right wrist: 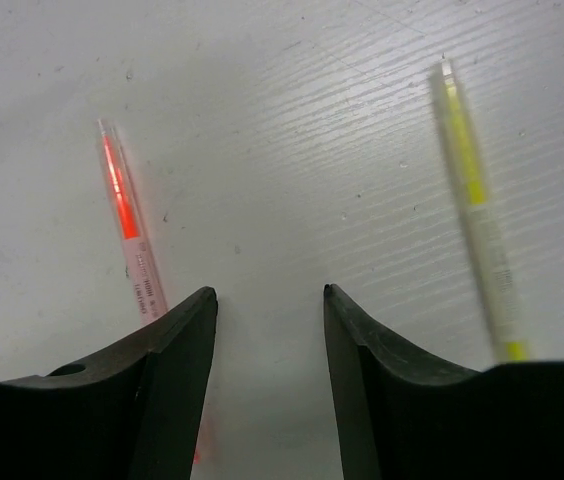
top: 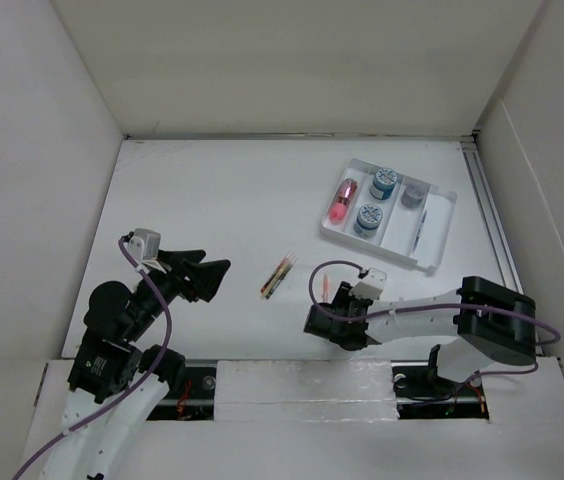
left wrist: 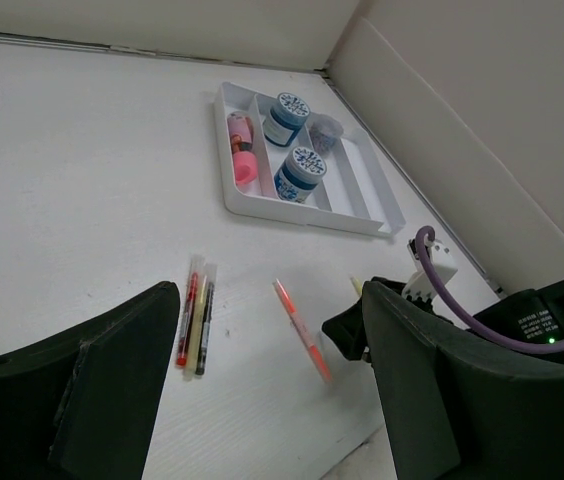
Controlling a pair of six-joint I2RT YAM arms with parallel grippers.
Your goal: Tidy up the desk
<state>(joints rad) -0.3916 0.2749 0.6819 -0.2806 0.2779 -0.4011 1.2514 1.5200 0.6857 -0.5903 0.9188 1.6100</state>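
Bright even light, soft shadows; yellow pen [right wrist: 474,200] seems blurred.

White tray [top: 382,255] with two blue-lidded jars [top: 384,182], three pens side by side [top: 277,276], orange pen [left wrist: 300,328], yellow pen [right wrist: 474,200]

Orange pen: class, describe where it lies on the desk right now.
In the top view the orange pen lies on the desk right of centre, just ahead of the right gripper, with a cluster of three pens to its left.
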